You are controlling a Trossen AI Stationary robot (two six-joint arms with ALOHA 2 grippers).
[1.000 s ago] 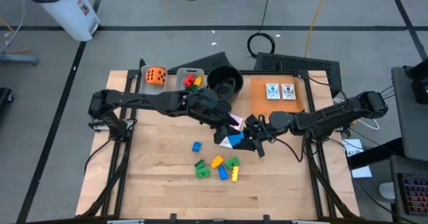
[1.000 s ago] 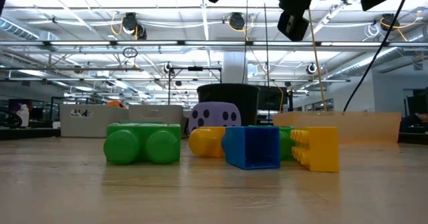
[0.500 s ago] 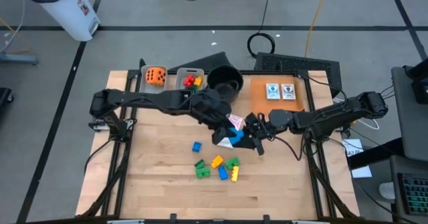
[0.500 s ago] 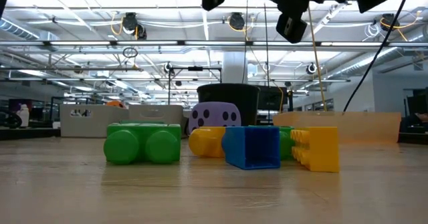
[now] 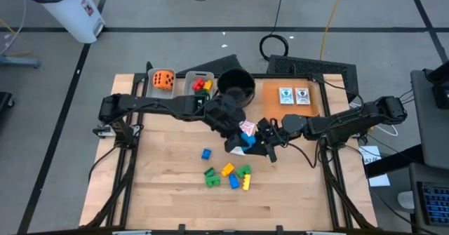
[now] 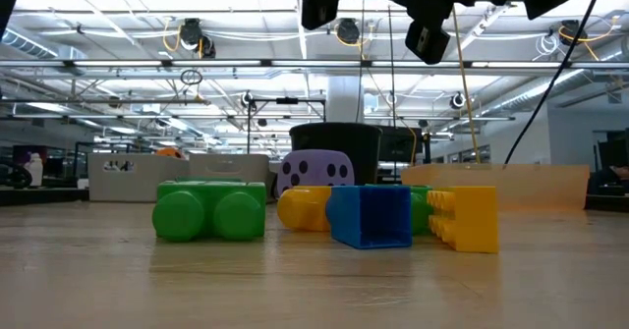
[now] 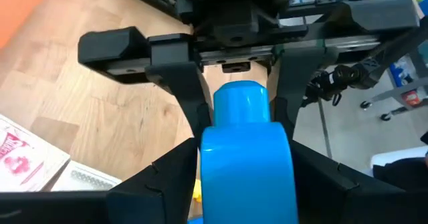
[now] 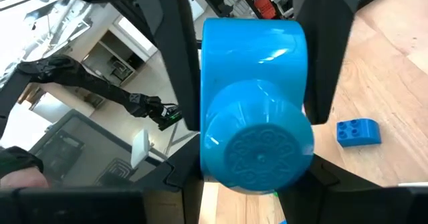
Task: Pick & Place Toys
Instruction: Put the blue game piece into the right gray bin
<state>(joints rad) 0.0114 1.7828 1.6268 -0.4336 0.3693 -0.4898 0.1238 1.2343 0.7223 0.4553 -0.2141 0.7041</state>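
Evidently both grippers met over the middle of the wooden table (image 5: 168, 193), with a smooth, glossy blue block (image 5: 245, 147) between them. In the left wrist view that block (image 7: 246, 144) showed a rounded stud on a boxy body, and dark fingers (image 7: 184, 97) pressed against both of its sides. The right wrist view showed the same piece (image 8: 254, 110) end on, its round stud face embossed, again flanked tightly by dark fingers (image 8: 177, 70). So the left gripper (image 5: 236, 142) and the right gripper (image 5: 254, 146) were each clamped on it, held clear above the boards.

Below lay a loose cluster: a small blue brick (image 5: 206, 153), a green block (image 5: 212, 177), a yellow block (image 5: 227, 170). The low view gave their rounded studs and matte plastic, with a purple die (image 6: 316, 172) half hidden behind them. An orange die (image 5: 163, 79) sat in a grey bin (image 5: 152, 91); two picture cards (image 5: 294, 95) lay on an orange mat (image 5: 270, 102). The round black pot (image 5: 236, 85) was partly covered by the left arm.
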